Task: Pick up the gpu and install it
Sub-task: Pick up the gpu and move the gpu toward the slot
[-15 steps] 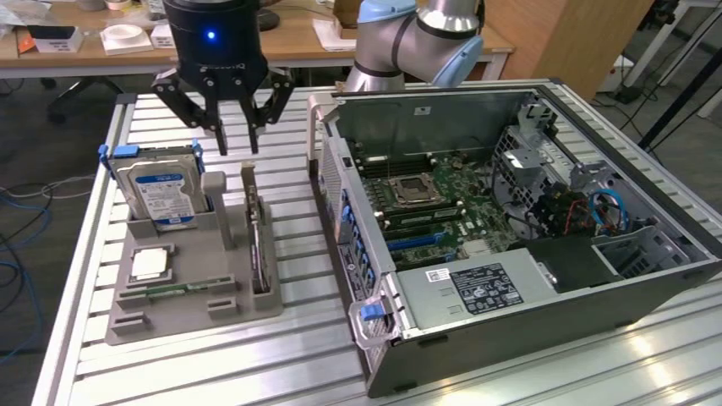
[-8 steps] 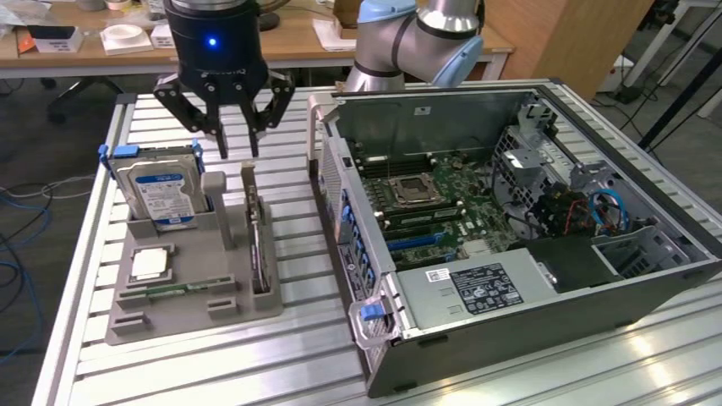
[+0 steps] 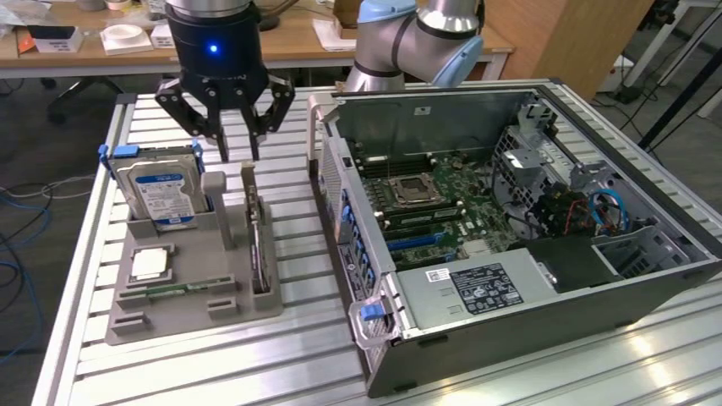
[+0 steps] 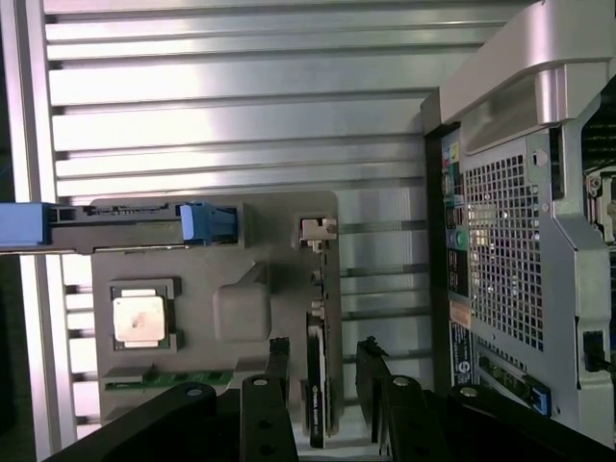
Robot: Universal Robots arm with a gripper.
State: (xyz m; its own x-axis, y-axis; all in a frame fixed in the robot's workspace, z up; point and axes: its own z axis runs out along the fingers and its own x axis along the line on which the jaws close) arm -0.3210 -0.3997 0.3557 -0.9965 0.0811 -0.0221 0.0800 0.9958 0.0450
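The gpu (image 3: 259,254) stands on its long edge in the right-hand slot of a grey holder (image 3: 192,315). It is a thin dark card, and its far end lies below my gripper (image 3: 240,156). The gripper hangs above that end with its black fingers spread and nothing between them. In the wrist view the gpu (image 4: 316,395) is seen edge-on, with its silver bracket (image 4: 316,231) at one end. There the gripper (image 4: 323,346) is open, one finger on each side of the card and apart from it.
In the same holder stand a hard drive (image 3: 164,193) with a blue label, a processor chip (image 3: 150,264) and a green memory stick (image 3: 169,291). An open computer case (image 3: 631,279) lies on the exterior view's right, motherboard (image 3: 440,203) exposed. All rest on a slatted aluminium table (image 3: 226,364).
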